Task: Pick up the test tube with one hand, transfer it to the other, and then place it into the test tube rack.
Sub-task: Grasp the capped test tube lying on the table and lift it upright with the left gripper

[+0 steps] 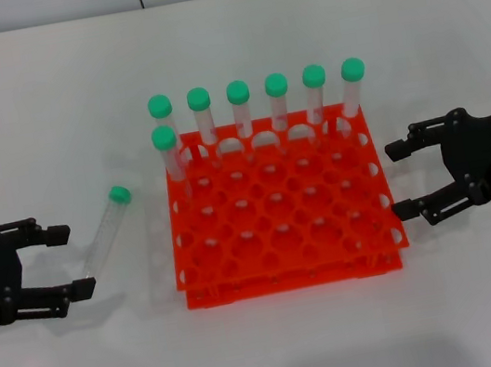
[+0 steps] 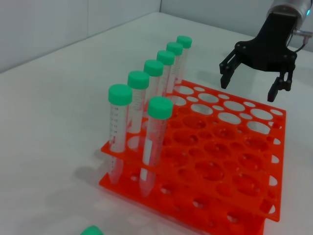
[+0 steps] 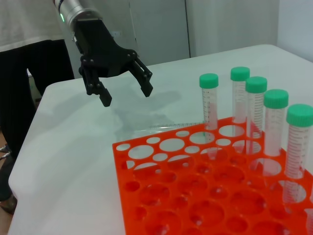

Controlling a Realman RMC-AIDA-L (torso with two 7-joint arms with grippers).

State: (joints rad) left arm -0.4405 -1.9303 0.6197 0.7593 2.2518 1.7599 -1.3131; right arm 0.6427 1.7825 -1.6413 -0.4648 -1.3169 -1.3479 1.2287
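Observation:
The test tube lies loose on the white table, left of the test tube rack, with its green cap pointing away from me. My left gripper hovers open just left of the tube's lower end, touching nothing. My right gripper, which bears a white label, hangs open and empty beside the rack's right edge. The left wrist view shows the cap at its border, and the right gripper beyond the rack. The right wrist view shows the left gripper and the lying tube.
Several green-capped tubes stand upright in the rack's back row, and one more stands in the second row at the left. The rack's other holes are empty. Bare white table surrounds the rack.

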